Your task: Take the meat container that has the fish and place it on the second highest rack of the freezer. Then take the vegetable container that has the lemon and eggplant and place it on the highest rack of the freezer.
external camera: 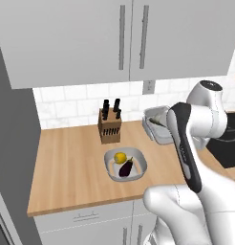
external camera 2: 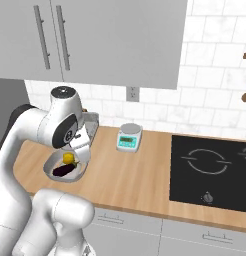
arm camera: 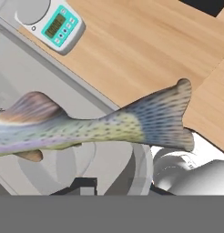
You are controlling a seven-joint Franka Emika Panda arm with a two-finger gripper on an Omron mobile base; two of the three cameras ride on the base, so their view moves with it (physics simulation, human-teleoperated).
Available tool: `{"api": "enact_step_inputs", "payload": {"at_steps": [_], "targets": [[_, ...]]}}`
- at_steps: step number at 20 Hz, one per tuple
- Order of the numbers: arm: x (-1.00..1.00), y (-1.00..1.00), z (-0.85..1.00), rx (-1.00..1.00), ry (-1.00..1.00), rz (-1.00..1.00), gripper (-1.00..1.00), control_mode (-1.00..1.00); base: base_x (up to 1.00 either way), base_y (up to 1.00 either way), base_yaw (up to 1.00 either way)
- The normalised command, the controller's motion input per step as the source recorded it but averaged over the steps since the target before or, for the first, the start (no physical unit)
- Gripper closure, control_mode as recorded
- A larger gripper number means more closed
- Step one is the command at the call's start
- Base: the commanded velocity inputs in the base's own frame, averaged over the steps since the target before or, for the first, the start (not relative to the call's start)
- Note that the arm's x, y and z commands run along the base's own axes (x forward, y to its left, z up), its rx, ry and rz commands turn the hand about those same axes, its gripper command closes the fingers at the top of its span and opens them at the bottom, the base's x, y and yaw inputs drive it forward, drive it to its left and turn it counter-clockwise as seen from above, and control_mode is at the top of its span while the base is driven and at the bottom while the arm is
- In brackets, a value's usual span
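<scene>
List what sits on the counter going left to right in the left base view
Knife block → vegetable container holding the lemon and eggplant → meat container with the fish.

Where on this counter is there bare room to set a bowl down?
Bare wood lies left of the knife block and the vegetable bowl, out to the counter's left end. Another patch lies between the scale and the cooktop. It's crowded around the fish container, where the arm works.
</scene>
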Motion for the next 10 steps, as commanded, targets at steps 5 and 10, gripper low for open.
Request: {"api": "enact_step_inputs", "payload": {"at_steps": [5, 10], "targets": [[0.0, 0.1, 0.01, 0.0, 0.0, 0.0, 1.0, -1.0, 0.0, 0.0, 0.0], [0.0, 0.0, 0.0, 0.0, 0.0, 0.0, 1.0, -1.0, 0.0, 0.0, 0.0]]}}
